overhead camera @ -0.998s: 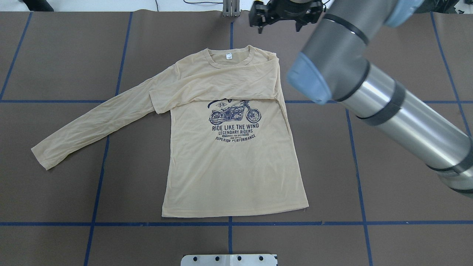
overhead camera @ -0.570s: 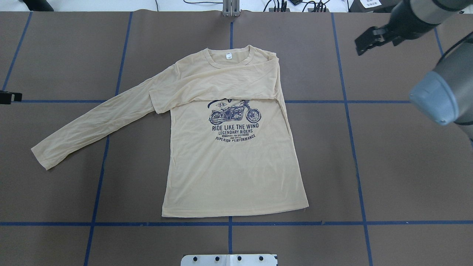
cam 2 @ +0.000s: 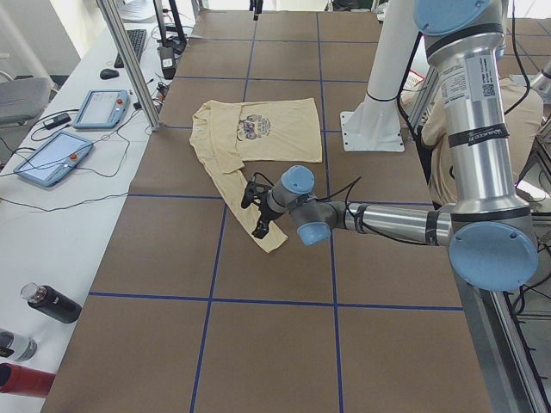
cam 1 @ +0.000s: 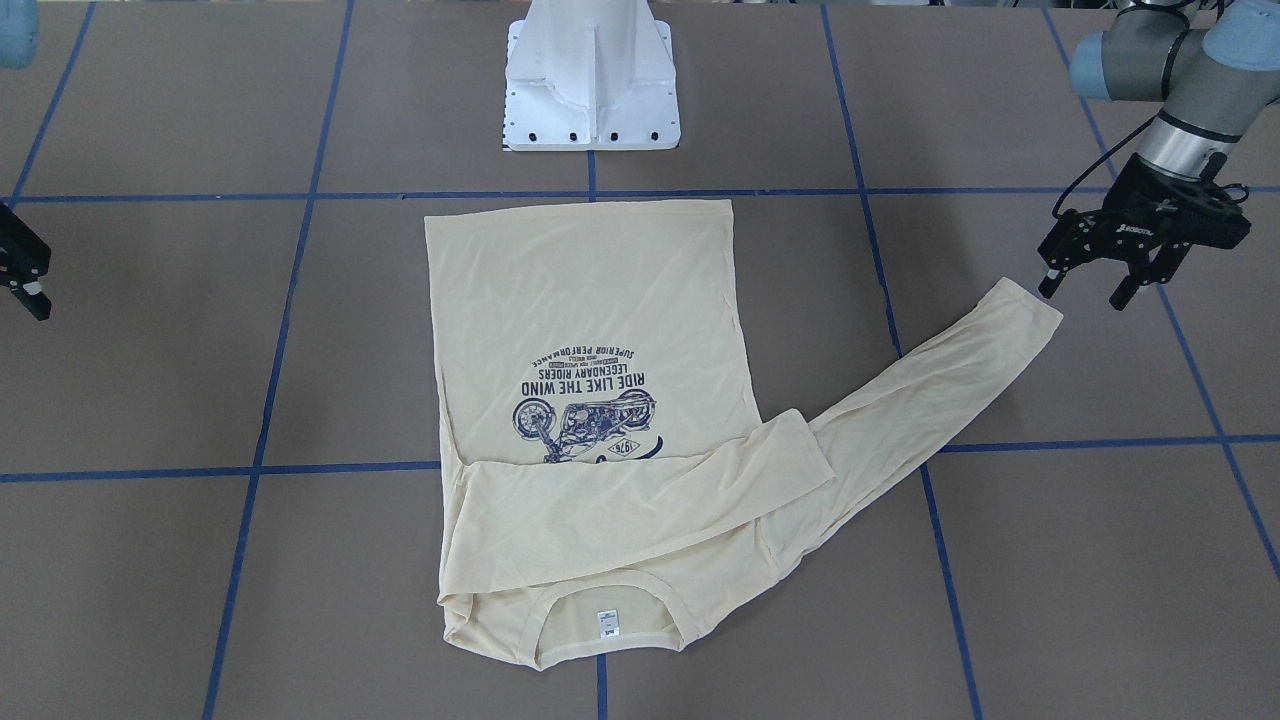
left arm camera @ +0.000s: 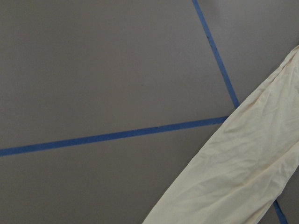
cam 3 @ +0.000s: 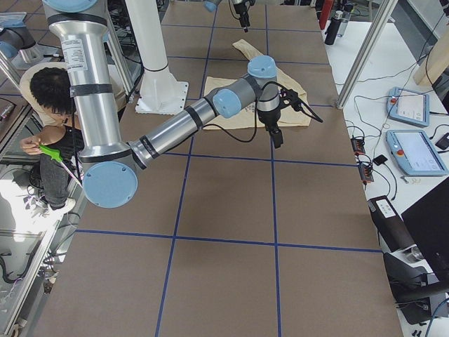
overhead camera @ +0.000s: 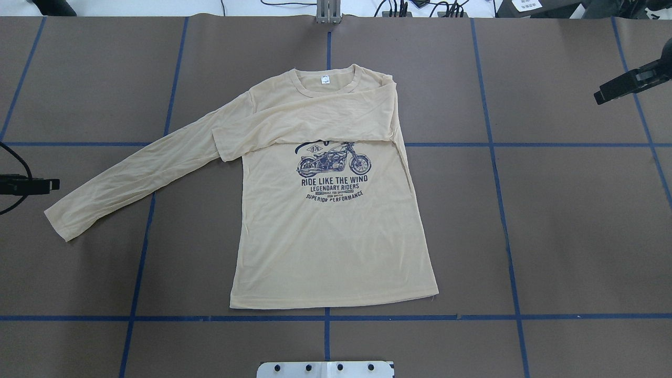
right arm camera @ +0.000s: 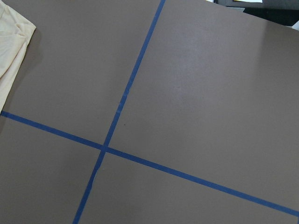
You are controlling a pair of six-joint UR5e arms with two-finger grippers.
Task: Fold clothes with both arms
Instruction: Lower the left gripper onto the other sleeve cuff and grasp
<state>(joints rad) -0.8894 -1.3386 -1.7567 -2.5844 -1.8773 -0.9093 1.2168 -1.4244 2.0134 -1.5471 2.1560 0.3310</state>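
lying print-side up on the brown table, the shirt is sitting near the middle, with its hem toward the white base and its collar on the far side. the sleeve on the robot's right is lying folded across the chest, covering the top of the navy motorcycle print, and its end is overlapping the start of the other sleeve. that other sleeve is stretching out flat toward the robot's left, crossing a blue tape line.

the left claw is hanging just beside the cuff of the outstretched sleeve, its two black fingers standing apart with nothing between them. whether a fingertip is touching the cloth i cannot tell. its wrist camera is looking down on the sleeve and the tape.

the right claw is sitting well apart from the shirt, out toward the robot's right and the far side of the table. it is spread open.
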